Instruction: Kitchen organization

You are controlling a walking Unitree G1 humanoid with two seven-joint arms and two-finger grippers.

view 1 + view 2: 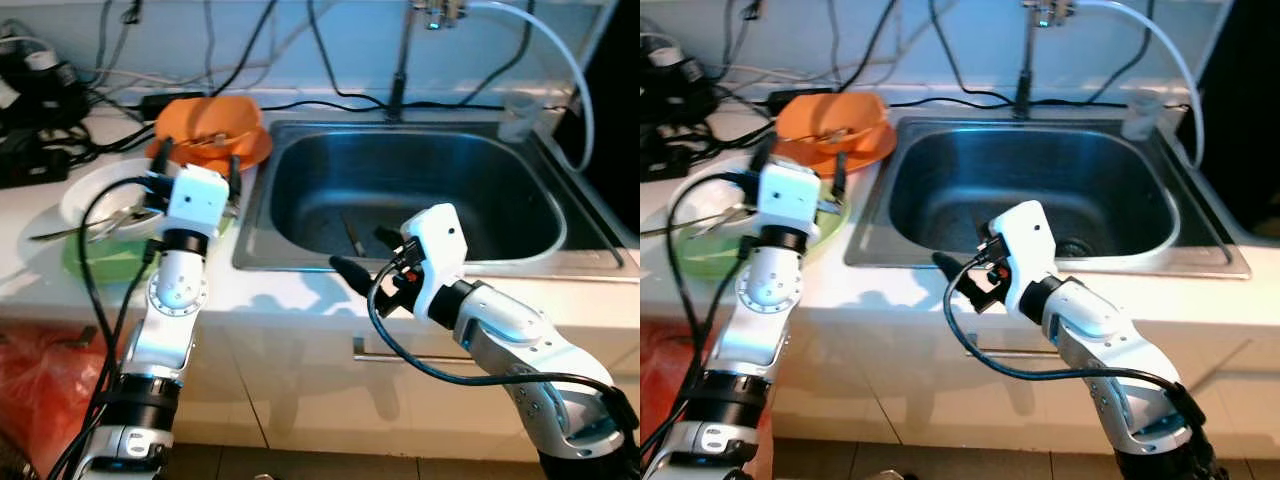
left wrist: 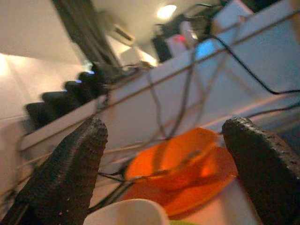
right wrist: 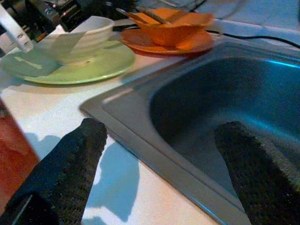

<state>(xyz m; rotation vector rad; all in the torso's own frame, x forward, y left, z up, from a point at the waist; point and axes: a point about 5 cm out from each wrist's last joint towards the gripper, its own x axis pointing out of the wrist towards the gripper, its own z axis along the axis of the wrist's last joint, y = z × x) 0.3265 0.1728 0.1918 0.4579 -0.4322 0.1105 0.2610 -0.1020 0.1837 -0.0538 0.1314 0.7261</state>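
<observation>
Two spread, empty tools (image 1: 196, 160) (image 1: 362, 255) hovering, left over stacked dishes (image 1: 120, 210) on the left surface (image 1: 300, 290), right over the near sink (image 1: 420, 190) rim, risking toppling the white bowl (image 3: 86, 40).

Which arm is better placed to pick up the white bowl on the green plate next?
Left, probably. The left gripper hovers open right over the white bowl on the green plate. The right gripper, also open, sits at the sink's front edge, farther from the dishes.

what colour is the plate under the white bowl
Light green. The plate under the white bowl shows best in the right wrist view.
</observation>
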